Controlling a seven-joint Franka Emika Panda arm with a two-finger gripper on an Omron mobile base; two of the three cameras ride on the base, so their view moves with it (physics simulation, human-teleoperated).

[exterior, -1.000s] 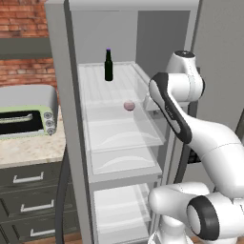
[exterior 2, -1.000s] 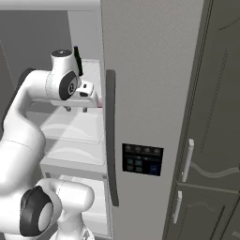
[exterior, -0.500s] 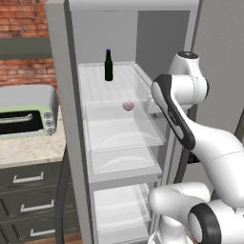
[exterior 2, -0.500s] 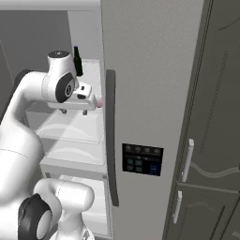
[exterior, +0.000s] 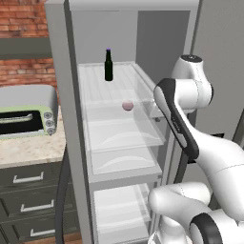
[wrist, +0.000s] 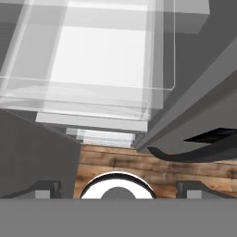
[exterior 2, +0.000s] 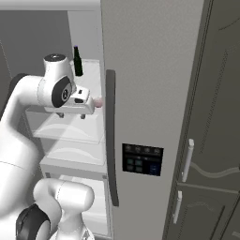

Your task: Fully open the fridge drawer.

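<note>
Fridge open. Fridge drawer (exterior: 125,138) sits below the ribbed clear shelf (exterior: 112,90), arc on front visible; pulled fwd of the shelf edge, how far out can't tell. Hand (exterior 2: 70,115) beside the drawer's right top corner, at fridge door (exterior 2: 145,93) edge; contact w/ drawer not resolvable. Finger tips (wrist: 42,188) visible at lower left and right in hand view, well apart. Dark bottle (exterior: 108,65) at shelf rear, small pink item (exterior: 127,105) at shelf front, too small to ID.
</note>
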